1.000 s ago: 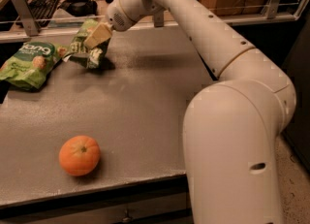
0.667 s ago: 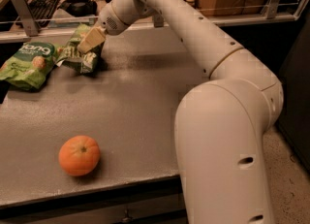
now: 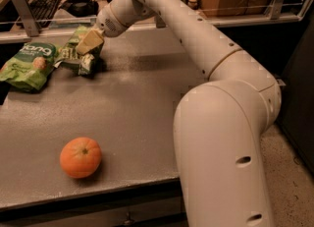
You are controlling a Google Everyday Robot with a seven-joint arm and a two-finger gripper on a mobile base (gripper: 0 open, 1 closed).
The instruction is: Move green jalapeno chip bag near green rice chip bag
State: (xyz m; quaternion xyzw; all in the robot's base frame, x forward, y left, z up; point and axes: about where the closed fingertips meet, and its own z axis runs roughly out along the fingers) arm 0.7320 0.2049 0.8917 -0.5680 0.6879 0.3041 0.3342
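Gripper (image 3: 90, 42): far left of the table (image 3: 147, 98), fingers letting go of the green jalapeno chip bag (image 3: 81, 60).
Jalapeno bag: just right of the green rice chip bag (image 3: 28, 64), near the back edge.
Open room: centre and right of the tabletop.
Count: two bags, one orange (image 3: 81, 157) near the front edge.

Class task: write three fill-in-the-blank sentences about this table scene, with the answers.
The gripper is letting go of the green jalapeno chip bag, which lies on the picture's ____ side of the green rice chip bag.
The lone fruit on the table is an ____.
The table holds ____ chip bags.
Missing: right; orange; two.
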